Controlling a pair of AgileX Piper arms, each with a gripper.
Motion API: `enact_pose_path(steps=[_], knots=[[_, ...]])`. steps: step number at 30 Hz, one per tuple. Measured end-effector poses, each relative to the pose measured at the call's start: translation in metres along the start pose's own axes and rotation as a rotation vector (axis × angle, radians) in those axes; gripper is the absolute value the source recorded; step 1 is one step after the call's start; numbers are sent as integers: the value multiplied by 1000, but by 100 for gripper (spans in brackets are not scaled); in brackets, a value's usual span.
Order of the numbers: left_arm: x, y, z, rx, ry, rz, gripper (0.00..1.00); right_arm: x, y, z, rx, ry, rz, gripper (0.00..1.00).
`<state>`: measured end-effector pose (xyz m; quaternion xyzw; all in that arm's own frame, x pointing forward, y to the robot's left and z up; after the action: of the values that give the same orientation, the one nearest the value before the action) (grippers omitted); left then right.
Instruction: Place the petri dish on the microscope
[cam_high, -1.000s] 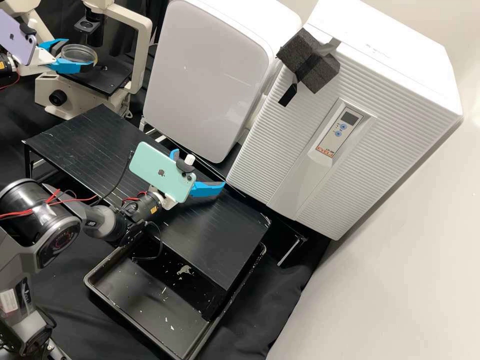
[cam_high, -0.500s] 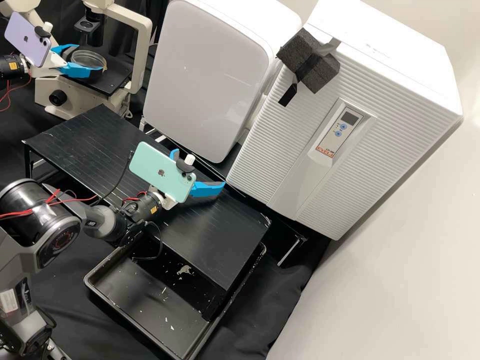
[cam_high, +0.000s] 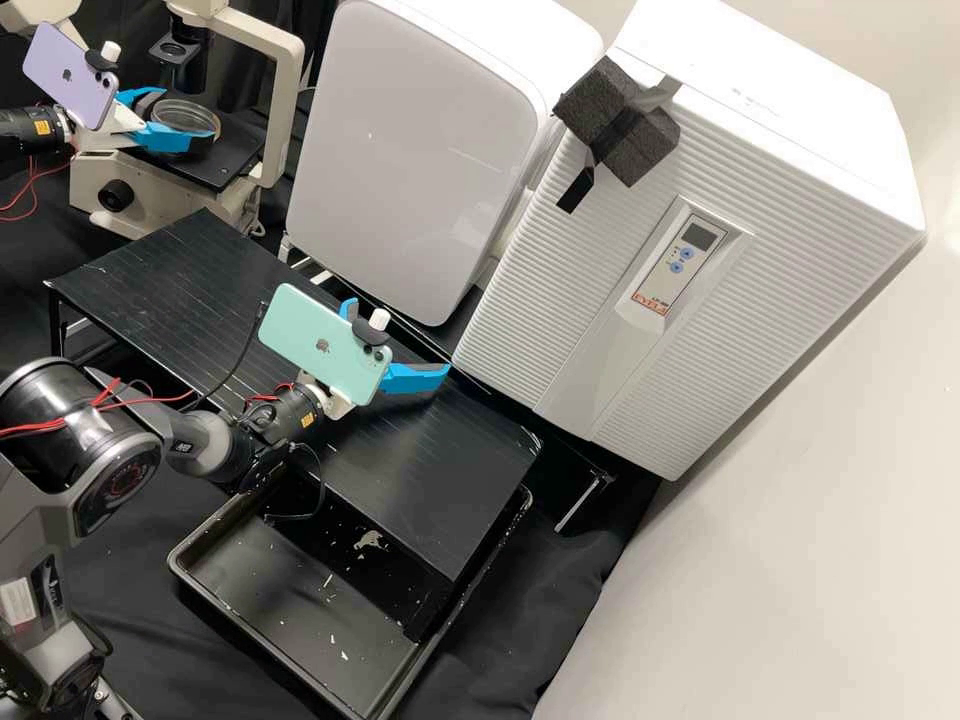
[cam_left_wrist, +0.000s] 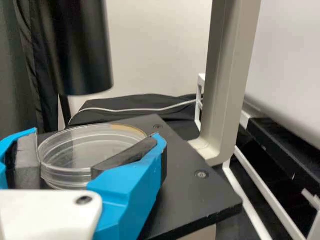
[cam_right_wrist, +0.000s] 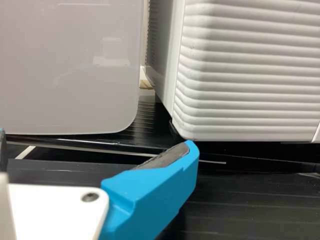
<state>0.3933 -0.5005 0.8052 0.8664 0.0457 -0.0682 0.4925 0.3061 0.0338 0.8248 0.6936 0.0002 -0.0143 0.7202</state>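
In the high view my left gripper (cam_high: 182, 115) is at the upper left, shut on the clear round petri dish (cam_high: 187, 117) over the black stage (cam_high: 228, 168) of the beige microscope (cam_high: 285, 55). The left wrist view has the left gripper (cam_left_wrist: 97, 137) with its grey pads on opposite sides of the petri dish (cam_left_wrist: 90, 150), low over the stage (cam_left_wrist: 197, 195); whether the dish touches it I cannot tell. Above the black rack, my right gripper (cam_high: 399, 337) is open and holds nothing. In the right wrist view the right gripper (cam_right_wrist: 96, 139) has its fingers wide apart.
A black cylinder (cam_left_wrist: 77, 50) hangs over the stage, and the microscope's upright arm (cam_left_wrist: 227, 75) rises beside it. A slatted black rack (cam_high: 180, 290), a black tray (cam_high: 300, 640) and two white cabinets (cam_high: 410, 150) stand to the right.
My left gripper has moved right and slightly down in the high view, carrying the petri dish farther over the microscope stage. The right arm has kept still.
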Motion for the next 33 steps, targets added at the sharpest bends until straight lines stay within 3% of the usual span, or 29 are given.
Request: enact_pose_path(steps=[5,6,33], knots=[[1,-3,-1,0,2,-6,0,0,0,0,0,0,0,100],[2,-4,-1,0,2,-8,100,0,0,0,0,0,0,100],[-3,-7,-11,-15,31,-1,100,0,0,0,0,0,0,100]])
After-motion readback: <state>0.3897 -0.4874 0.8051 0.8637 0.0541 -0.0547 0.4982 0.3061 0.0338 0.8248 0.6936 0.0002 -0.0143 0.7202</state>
